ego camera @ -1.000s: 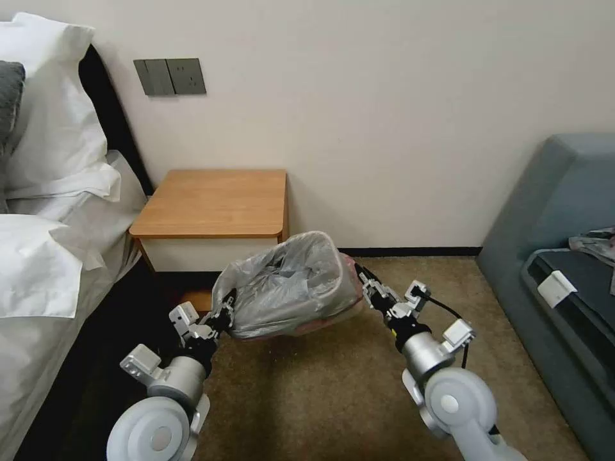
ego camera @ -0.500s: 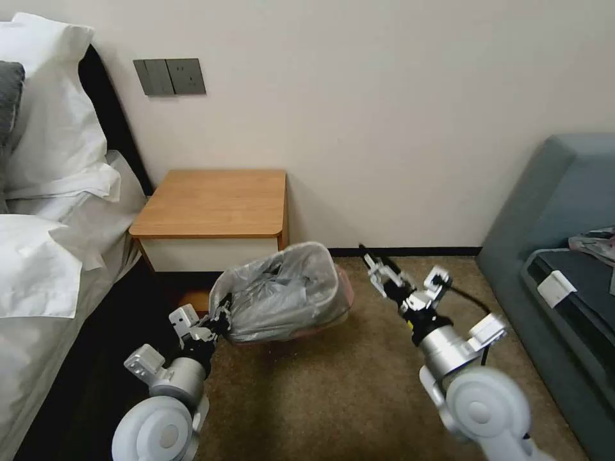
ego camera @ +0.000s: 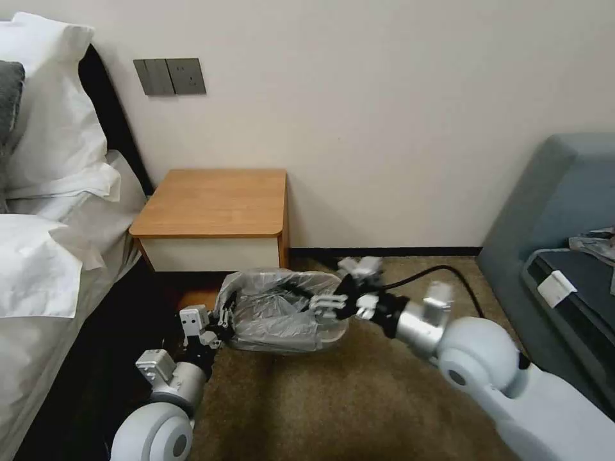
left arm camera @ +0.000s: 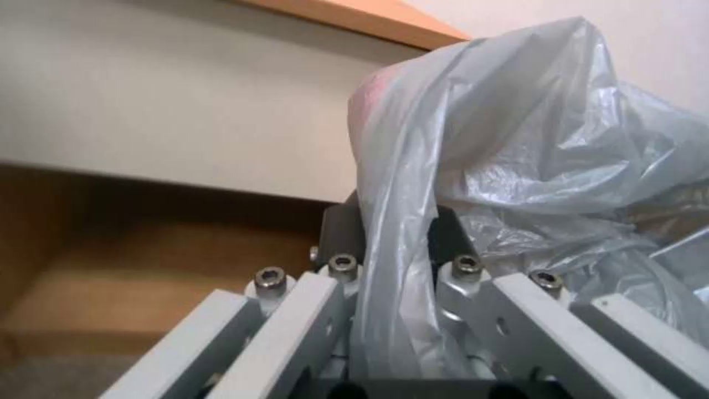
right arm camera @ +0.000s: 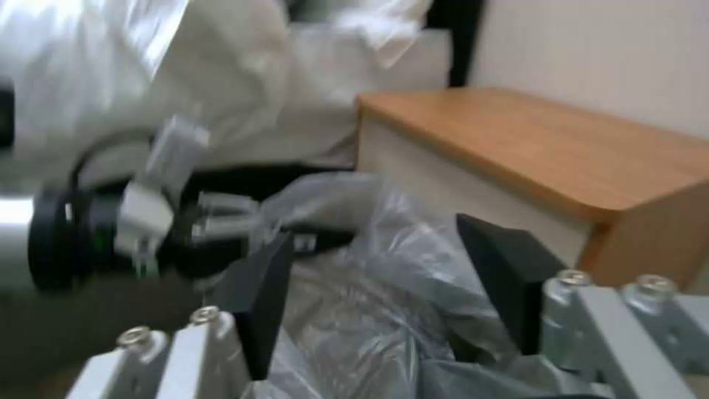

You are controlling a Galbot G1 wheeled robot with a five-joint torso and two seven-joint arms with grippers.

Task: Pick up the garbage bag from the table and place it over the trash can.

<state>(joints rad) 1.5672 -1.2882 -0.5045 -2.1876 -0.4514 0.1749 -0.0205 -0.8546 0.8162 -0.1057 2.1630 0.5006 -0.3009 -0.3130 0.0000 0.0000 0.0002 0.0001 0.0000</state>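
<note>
The grey translucent garbage bag (ego camera: pixel 275 307) is draped around the trash can (ego camera: pixel 291 340), whose boxy shape shows through the plastic on the carpet in front of the table (ego camera: pixel 214 203). My left gripper (ego camera: pixel 221 318) is at the bag's left edge, and the left wrist view shows this gripper (left arm camera: pixel 395 249) shut on a fold of the bag (left arm camera: pixel 517 149). My right gripper (ego camera: pixel 322 301) reaches over the bag's mouth from the right. It is open (right arm camera: pixel 384 288), with crinkled bag plastic (right arm camera: pixel 354 321) below its spread black pads (right arm camera: pixel 260 299).
A bed with white pillows (ego camera: pixel 45 211) runs along the left. A grey-blue sofa (ego camera: pixel 551 218) stands at the right. The wall is close behind the table. Brown carpet (ego camera: pixel 333 397) lies open in front of the bin.
The right gripper let go of the bag's right edge, drew back, then swung in over the bag's mouth. The bag sank lower and squarer. The left gripper kept its hold.
</note>
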